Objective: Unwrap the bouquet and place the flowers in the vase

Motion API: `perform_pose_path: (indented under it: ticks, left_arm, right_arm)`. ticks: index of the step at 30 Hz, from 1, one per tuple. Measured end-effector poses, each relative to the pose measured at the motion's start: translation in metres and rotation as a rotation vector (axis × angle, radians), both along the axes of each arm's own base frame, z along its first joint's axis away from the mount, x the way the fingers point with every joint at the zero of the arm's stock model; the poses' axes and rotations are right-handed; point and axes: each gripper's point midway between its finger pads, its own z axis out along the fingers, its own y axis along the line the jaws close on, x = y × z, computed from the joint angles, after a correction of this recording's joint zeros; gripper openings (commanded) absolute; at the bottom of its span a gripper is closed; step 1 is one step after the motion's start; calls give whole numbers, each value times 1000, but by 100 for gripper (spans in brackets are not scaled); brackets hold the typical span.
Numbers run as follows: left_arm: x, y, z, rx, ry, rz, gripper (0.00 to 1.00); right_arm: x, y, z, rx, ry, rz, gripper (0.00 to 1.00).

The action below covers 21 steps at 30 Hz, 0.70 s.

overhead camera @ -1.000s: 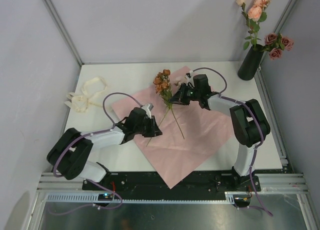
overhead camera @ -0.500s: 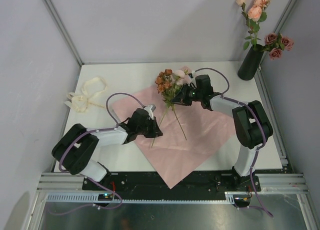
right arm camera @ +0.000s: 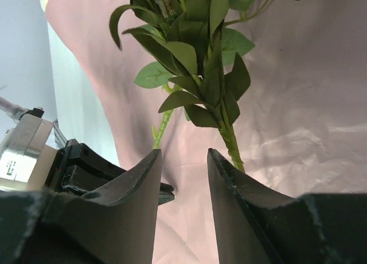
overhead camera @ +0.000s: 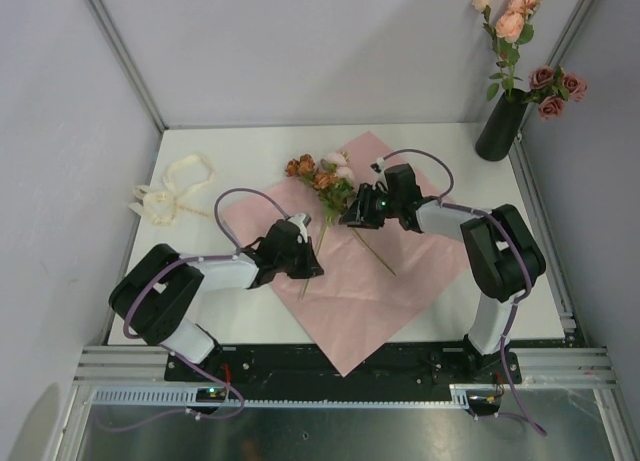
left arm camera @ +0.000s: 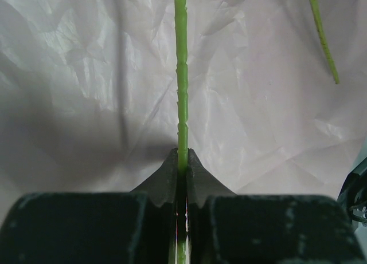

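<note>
Left gripper [left arm camera: 182, 161] is clamped tight on one thin green stem [left arm camera: 181, 75], jaws closed, the stem running straight out ahead over the pink paper sheet [overhead camera: 400, 281]. From overhead I see the flowers [overhead camera: 318, 174] lying loose on that sheet — rust and pale pink blooms toward the back, stems fanning toward me, one stem angled off to the right.

Right gripper [right arm camera: 183, 161] sits at the leafy middle of the bunch with its jaws parted. I see paper through the gap, and a leafy stem passes just beyond one finger, nothing pinched. Both grippers are near each other over the sheet's middle.

The sheet's near corner hangs past the front edge of the table [overhead camera: 250, 151], over the black rail. Bare white tabletop lies behind the sheet and along the right side, up to the black vase [overhead camera: 499, 129] — upright in the back right corner, close to the frame post, several roses in it. The cream ribbon [overhead camera: 172, 194] lies crumpled near the left edge, just left of the sheet's left corner.
</note>
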Motion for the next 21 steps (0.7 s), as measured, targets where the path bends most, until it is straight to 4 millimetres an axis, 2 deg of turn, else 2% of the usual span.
perform_pose_path:
  ticks: [5,10,21]
  left_arm:
    - [0,-2,0,0,-5,-3,0]
    - [1,-5,0,-1,-7,-7,0]
    - [1,-7,0,0,-10,-9,0]
  right_arm:
    - [-5,7,-2,-43,-75,71,50]
    - [3,10,0,-125,-203,124,51]
    - [23,-11,-5,-374,-418,164,50]
